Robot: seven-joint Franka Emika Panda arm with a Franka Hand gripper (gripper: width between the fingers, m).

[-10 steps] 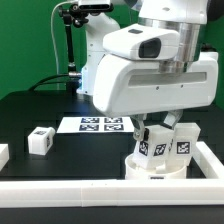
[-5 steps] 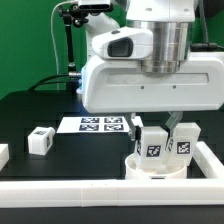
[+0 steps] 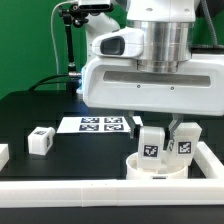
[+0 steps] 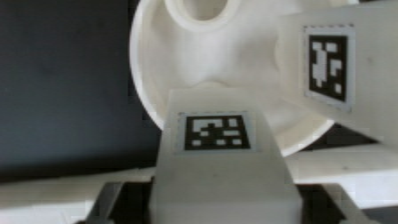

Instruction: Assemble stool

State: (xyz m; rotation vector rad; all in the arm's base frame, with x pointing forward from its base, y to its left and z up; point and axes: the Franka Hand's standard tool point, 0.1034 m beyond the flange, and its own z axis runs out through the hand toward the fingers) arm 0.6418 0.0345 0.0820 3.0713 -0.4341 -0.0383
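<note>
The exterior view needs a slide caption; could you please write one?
Gripper holds one upright leg on the seat disc beside a second leg; third leg sits apart.

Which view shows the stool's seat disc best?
Wrist view. The seat disc fills the upper middle of the frame, its curved rim clear, with the near leg and the far leg overlapping it. The exterior view shows only its low front wall beneath both legs.

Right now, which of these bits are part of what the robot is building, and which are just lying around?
Job: seat disc; gripped leg standing on it; second leg beside it; loose leg on the table.
Lying about: marker board; white border rail.
</note>
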